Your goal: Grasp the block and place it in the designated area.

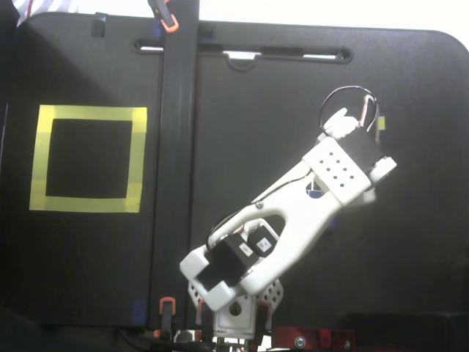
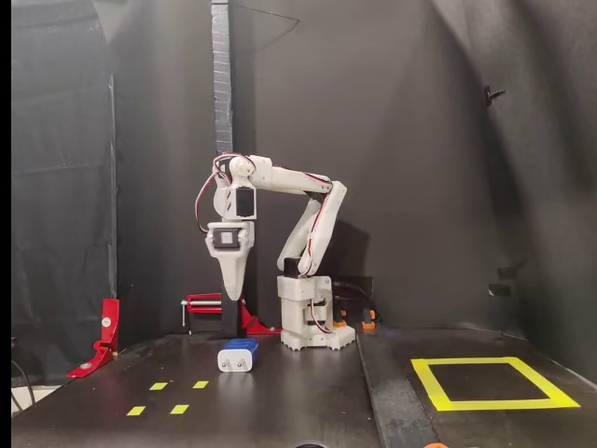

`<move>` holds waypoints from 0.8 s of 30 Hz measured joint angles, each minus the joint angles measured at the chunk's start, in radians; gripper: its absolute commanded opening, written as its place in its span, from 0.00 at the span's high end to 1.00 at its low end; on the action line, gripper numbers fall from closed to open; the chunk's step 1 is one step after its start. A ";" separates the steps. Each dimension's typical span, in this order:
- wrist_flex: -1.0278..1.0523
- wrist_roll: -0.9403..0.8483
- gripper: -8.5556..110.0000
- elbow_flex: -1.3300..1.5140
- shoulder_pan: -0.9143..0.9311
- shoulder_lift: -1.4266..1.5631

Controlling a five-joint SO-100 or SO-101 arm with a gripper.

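One white arm [image 2: 303, 210] reaches from its base at the lower middle of the side-on fixed view, its claw [image 2: 232, 297] hanging point-down above the block [image 2: 238, 356] with a clear gap between them. The claw shows edge-on as one narrow taper, so I cannot tell how far its fingers are parted. The block sits on the black table [image 2: 280, 392] at lower left of centre, blue on top with a pale face toward the camera. Four small yellow squares [image 2: 168, 397] lie in front of it, toward the bottom left. A red clamp [image 2: 101, 336] stands at the far left, and another red fitting [image 2: 210, 306] sits behind the claw. The designated area [image 2: 490, 383] lies at the lower right, well apart from the block, with nothing inside it.

In the top-down fixed view the arm [image 1: 293, 213] covers most of the block; the yellow frame [image 1: 88, 158] sits at middle left, beyond a dark vertical bar [image 1: 176, 147] that splits the table.
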 measured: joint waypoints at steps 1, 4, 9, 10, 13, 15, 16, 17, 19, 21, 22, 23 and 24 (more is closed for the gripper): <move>-0.003 -0.071 0.93 0.000 0.000 0.000; -0.003 -0.321 0.93 0.000 0.000 0.000; -0.003 -0.784 0.93 0.006 0.000 0.000; -0.003 -0.859 0.93 0.006 0.000 0.000; 0.011 -1.098 0.93 0.006 0.000 0.000; 0.014 -1.229 0.93 0.006 0.000 0.000; 0.015 -1.261 0.93 0.006 0.000 0.000; 0.021 -1.278 0.93 0.006 0.000 0.000; 0.029 -1.293 0.93 0.006 -0.003 0.000; 0.038 -1.296 0.93 0.006 -0.005 0.000; 0.043 -1.298 0.93 0.006 -0.005 0.000; 0.046 -1.298 0.93 0.006 -0.005 0.000; 0.048 -1.298 0.93 0.006 -0.005 0.000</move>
